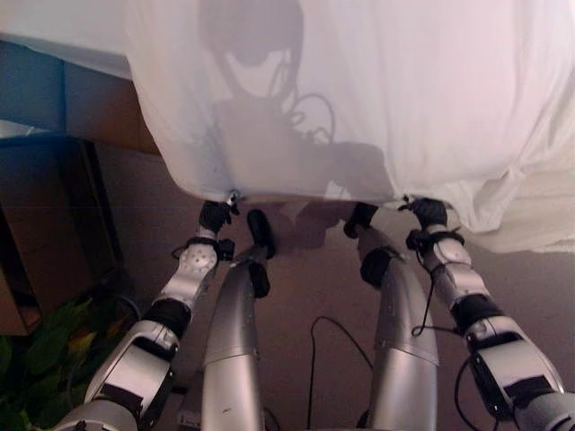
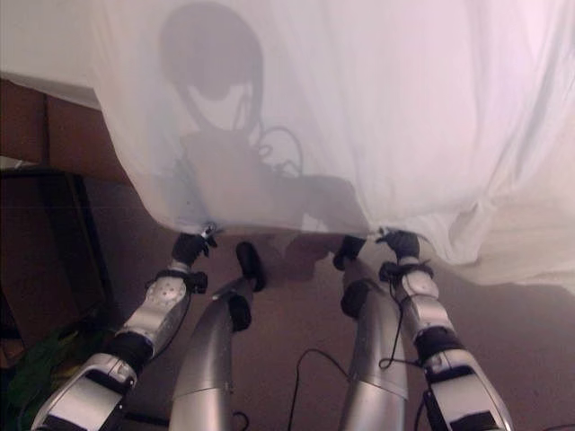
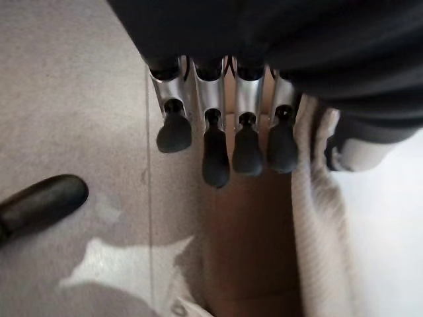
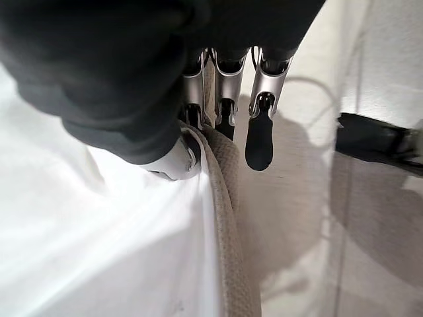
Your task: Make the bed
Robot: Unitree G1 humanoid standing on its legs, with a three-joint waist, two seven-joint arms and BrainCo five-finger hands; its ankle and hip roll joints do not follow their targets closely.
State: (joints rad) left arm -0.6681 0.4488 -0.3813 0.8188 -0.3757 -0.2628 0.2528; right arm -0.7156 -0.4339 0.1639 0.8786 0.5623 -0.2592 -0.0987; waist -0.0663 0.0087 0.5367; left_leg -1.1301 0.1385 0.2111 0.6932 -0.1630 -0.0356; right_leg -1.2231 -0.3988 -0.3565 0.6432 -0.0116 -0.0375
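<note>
Both robot hands are pinching the white sheet's (image 1: 359, 90) near hem: left robot hand (image 1: 216, 215) and right robot hand (image 1: 429, 212) holding it stretched above the floor (image 1: 305, 287).

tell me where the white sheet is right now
The white sheet hangs spread across the upper part of both eye views, its lower edge pinched by the left hand and the right hand.

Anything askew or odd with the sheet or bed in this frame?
The white sheet is held up by its near edge, left hand and right hand each pinching the hem. Its right side sags in bunched folds over the bed. Nothing looks damaged.
</note>
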